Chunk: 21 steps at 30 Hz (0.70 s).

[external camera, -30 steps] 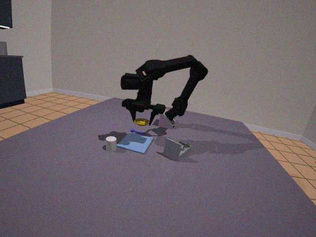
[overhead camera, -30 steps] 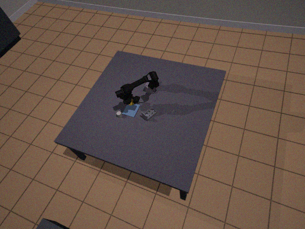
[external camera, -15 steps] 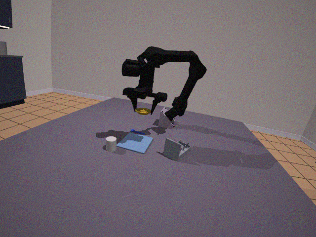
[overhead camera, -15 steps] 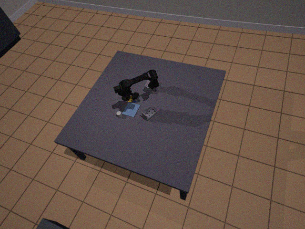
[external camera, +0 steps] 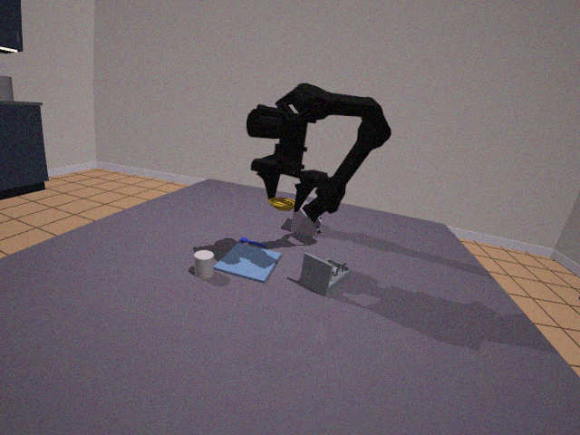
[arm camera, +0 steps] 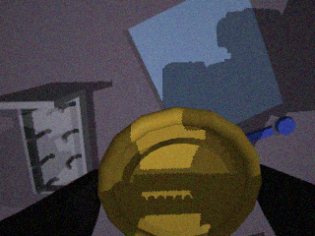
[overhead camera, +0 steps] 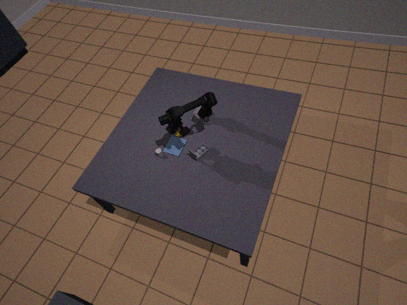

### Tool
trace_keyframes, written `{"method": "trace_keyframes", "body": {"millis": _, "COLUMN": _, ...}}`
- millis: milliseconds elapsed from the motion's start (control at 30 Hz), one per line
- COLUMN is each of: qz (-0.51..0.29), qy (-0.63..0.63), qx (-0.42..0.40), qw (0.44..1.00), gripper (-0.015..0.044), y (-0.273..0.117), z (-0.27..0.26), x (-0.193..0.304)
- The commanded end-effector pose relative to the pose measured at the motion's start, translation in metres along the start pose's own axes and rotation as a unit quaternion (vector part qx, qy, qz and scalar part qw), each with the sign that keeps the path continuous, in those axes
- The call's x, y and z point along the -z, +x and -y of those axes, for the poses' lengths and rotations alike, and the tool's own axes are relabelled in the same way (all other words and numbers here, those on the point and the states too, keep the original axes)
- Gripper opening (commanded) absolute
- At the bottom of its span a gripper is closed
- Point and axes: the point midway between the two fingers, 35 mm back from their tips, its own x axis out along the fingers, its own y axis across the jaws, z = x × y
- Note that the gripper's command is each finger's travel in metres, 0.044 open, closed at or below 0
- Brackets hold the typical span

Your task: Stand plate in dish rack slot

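A round yellow plate [overhead camera: 178, 132] [external camera: 282, 203] [arm camera: 179, 167] is held roughly flat, high above the table. My gripper [external camera: 283, 202] [arm camera: 177, 175] is shut on it, with one finger at each side of its rim. The grey dish rack [overhead camera: 199, 151] [external camera: 316, 273] [arm camera: 58, 143] stands on the table, in front of the gripper and to its right in the exterior view. It has a tall end wall and short dark rails. In the wrist view the rack is at the left, apart from the plate.
A light blue square board [overhead camera: 175, 150] [external camera: 247, 269] [arm camera: 153, 49] lies beside the rack. A white cylinder [overhead camera: 158, 151] [external camera: 203, 265] stands at the board's other side. A blue utensil [external camera: 256, 244] [arm camera: 284, 126] lies by the board's back edge.
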Motion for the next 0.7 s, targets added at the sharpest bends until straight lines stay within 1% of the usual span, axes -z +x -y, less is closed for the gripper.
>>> {"method": "trace_keyframes", "body": {"millis": 0, "qz": 0.001, "qy": 0.074, "qx": -0.003, "qw": 0.997, "gripper": 0.0000, "y": -0.002, "z": -0.015, "x": 0.010}}
{"method": "trace_keyframes", "body": {"millis": 333, "qz": 0.001, "qy": 0.245, "qx": -0.007, "qw": 0.970, "gripper": 0.0000, "y": -0.003, "z": -0.048, "x": 0.033}}
{"method": "trace_keyframes", "body": {"millis": 667, "qz": -0.001, "qy": 0.408, "qx": -0.012, "qw": 0.913, "gripper": 0.0000, "y": -0.003, "z": -0.077, "x": 0.060}}
